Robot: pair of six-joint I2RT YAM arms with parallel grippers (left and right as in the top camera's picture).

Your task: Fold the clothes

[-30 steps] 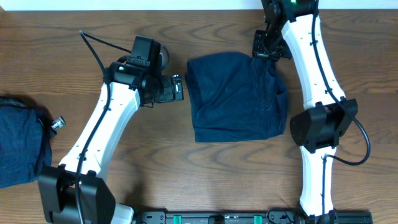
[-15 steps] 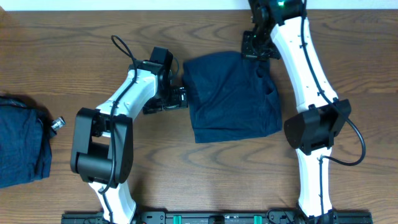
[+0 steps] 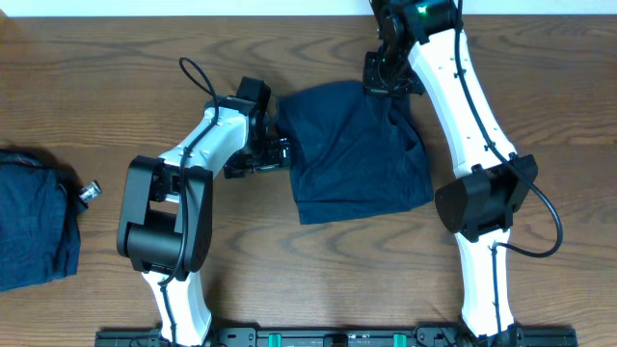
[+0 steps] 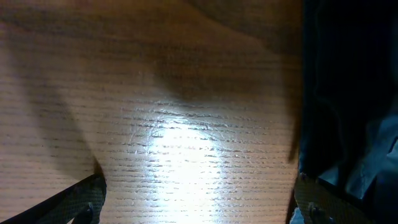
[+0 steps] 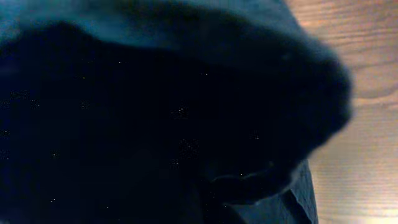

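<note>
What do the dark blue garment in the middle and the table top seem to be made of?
The middle garment: soft cloth, matte navy; it wrinkles and folds. The table: wood or wood-look laminate; brown grain lines, slight sheen in the left wrist view.

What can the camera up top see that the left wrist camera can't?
Only the overhead view shows the right gripper at the top edge of the dark navy-blue fabric garment, and a second navy garment at the table's left edge. Only the left wrist view shows the left gripper's dark fingertips spread wide, close up. Both show the brown wooden table and the middle garment.
</note>
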